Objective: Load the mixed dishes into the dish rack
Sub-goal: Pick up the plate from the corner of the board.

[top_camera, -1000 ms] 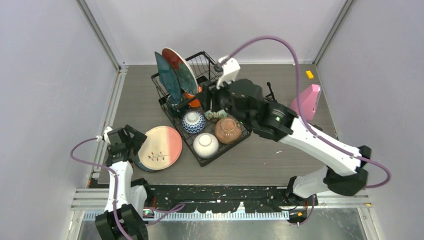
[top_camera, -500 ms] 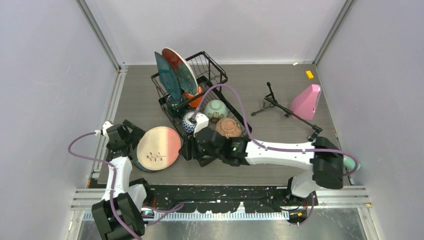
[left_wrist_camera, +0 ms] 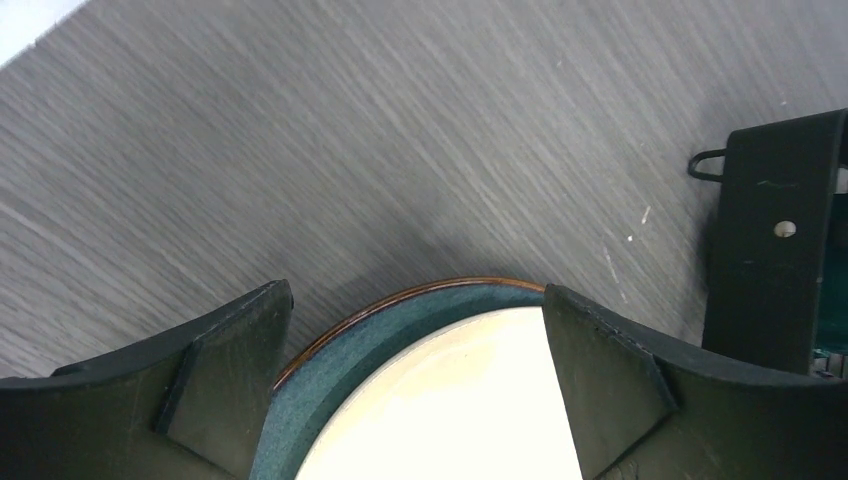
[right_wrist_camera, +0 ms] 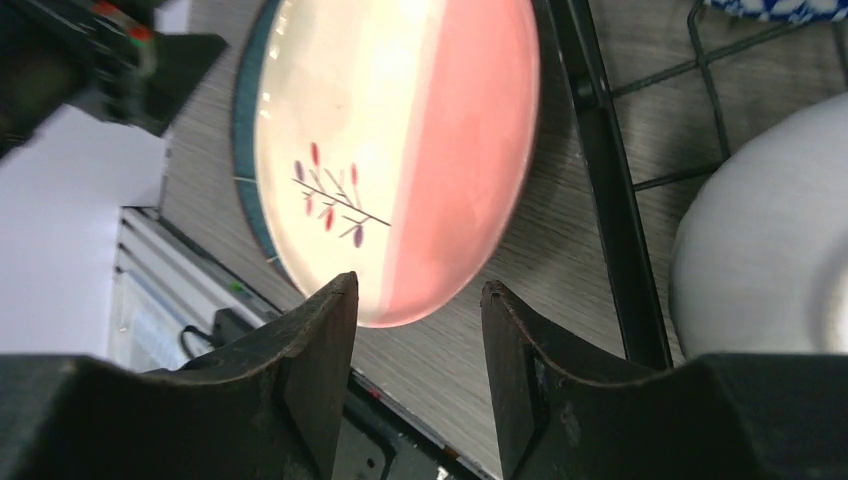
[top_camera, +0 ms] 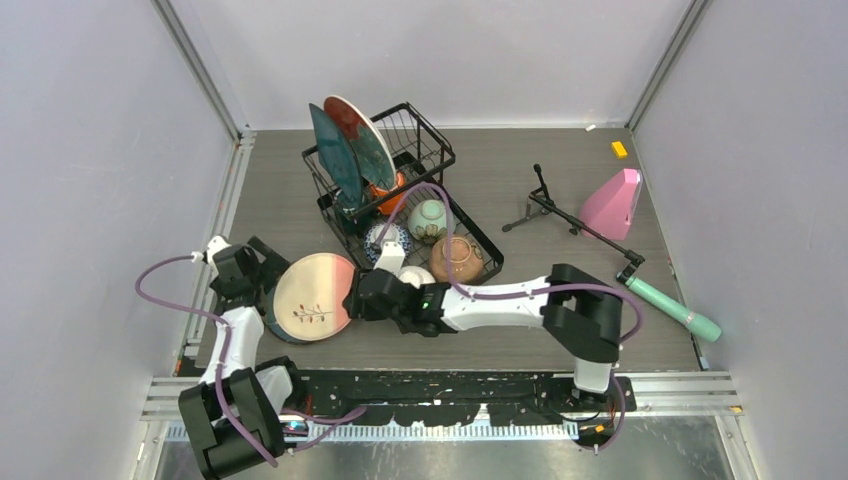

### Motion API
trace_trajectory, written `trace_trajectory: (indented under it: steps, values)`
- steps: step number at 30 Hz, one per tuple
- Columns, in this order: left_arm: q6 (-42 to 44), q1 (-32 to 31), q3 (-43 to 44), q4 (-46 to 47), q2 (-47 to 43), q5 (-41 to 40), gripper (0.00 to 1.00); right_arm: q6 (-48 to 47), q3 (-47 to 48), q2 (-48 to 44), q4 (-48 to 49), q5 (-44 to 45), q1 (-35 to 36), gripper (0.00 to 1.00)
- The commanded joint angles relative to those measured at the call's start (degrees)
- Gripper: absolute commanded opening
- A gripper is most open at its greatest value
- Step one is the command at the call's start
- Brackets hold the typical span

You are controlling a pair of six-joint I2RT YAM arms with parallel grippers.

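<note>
pink plate [right_wrist_camera: 400,150], half cream, twig motif; left pincer [left_wrist_camera: 415,295] gaping, right pincer [right_wrist_camera: 418,287] ajar, both empty.

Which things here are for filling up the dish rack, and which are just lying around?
For the job: dish rack, pink plate, teal plate underneath, standing teal plate, reddish plate, orange mug, mint bowl, blue-patterned bowl, tan bowl, white bowl.
Just lying about: pink wedge, black tripod, mint cylinder, yellow block.

Teal plate [left_wrist_camera: 340,350] mostly beneath pink plate [right_wrist_camera: 400,150]; white bowl [right_wrist_camera: 770,250] partly out of frame.
</note>
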Motion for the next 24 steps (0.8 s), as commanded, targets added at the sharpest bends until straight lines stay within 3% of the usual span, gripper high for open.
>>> trace_trajectory:
  steps: [1, 5, 11, 24]
  values:
    - [3.52, 0.19, 0.81, 6.04, -2.50, -0.26, 1.00, 4.16, 4.55, 3.01, 0.79, 6.43, 1.69, 0.54]
    - [3.95, 0.18, 0.21, 8.18, -2.64, -0.33, 1.00, 6.34, 5.76, 5.17, -2.98, 8.89, 1.73, 0.55]
    - [4.24, 0.19, 0.50, 10.55, 1.42, 1.39, 1.00, 8.56, 5.99, 8.69, -0.58, 9.54, 1.46, 0.56]
    - [4.15, 0.19, 9.74, 4.25, 16.83, 15.29, 0.98, 12.38, 7.02, 13.67, 2.34, 8.71, -0.37, 0.57]
